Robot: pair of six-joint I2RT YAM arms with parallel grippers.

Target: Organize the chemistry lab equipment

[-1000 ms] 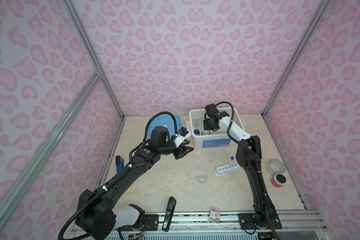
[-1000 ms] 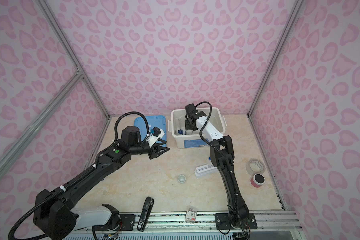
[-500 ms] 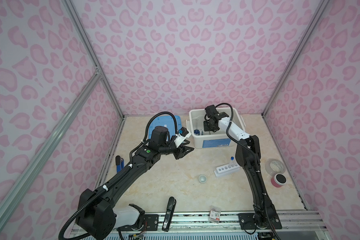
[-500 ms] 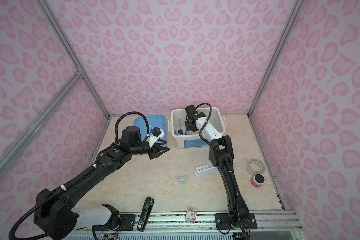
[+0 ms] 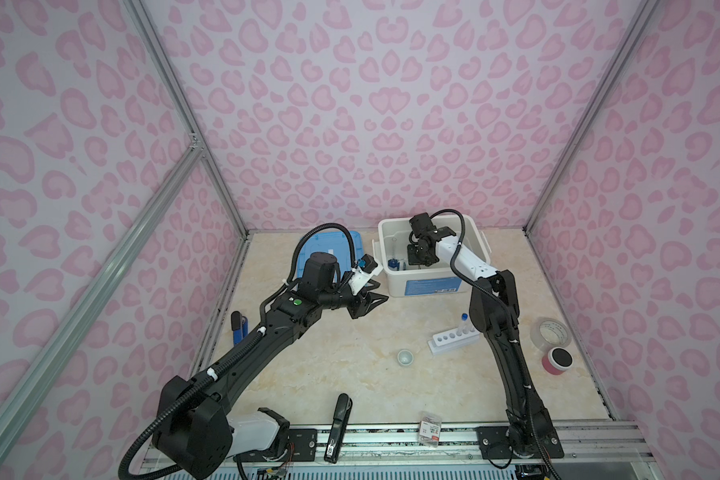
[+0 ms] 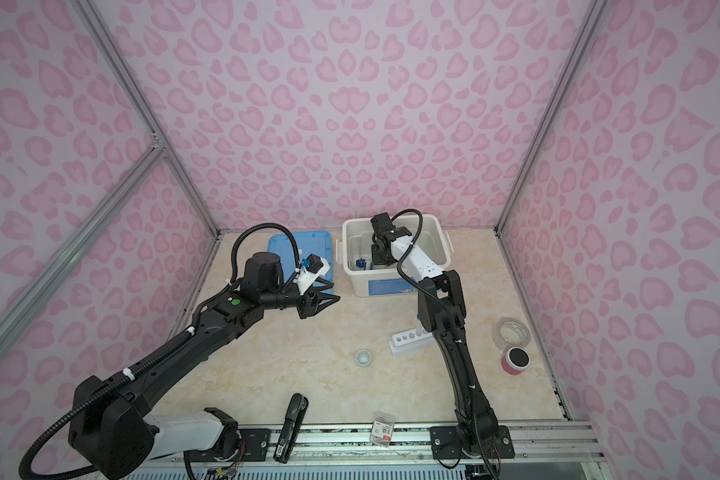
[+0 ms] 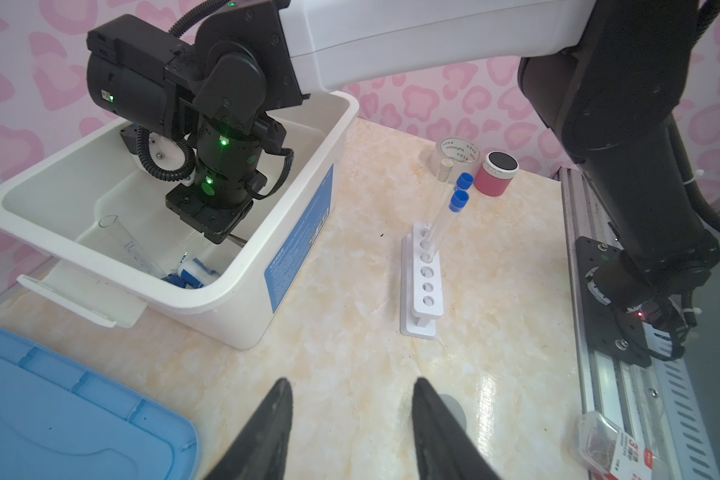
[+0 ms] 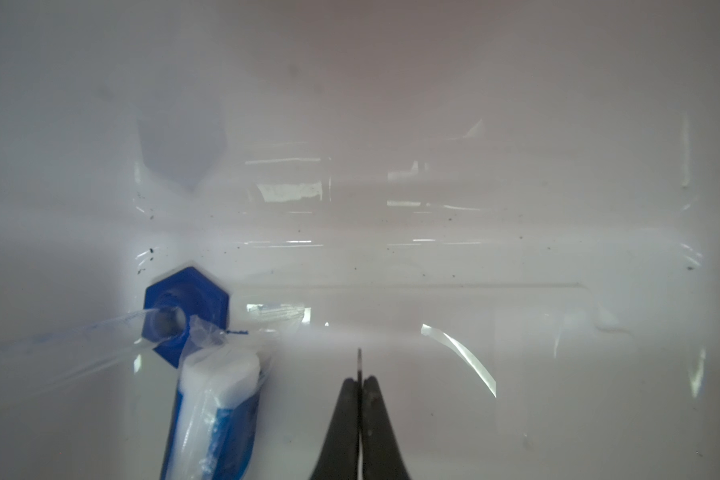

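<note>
1. The right gripper (image 8: 360, 380) is deep in the white bin (image 7: 233, 324), jaws pressed together on a thin metal sliver, apparently the tweezers (image 8: 359, 359). The hold looks slight, so they could twist or slip out.
2. At 9 o'clock of that gripper in a top view lie the blue-based cylinder (image 8: 186, 309) and the white blue-labelled bottle (image 8: 217, 399). A sideways drift or a high release could knock them.
3. With the wrist sunk below the bin's rim, a slanted pull-out could catch the wall and drag the bin.
4. The left gripper (image 7: 352, 415) hovers at 8 o'clock of the bin, jaws spread and empty.
5. At 5 o'clock of the bin, the rack (image 7: 422, 286) holds leaning tubes (image 7: 445, 220) close by the right arm. A careless swing back may topple them.
6. The tiny cup (image 5: 405, 356), near 6 o'clock, sits loose on the table.
</note>
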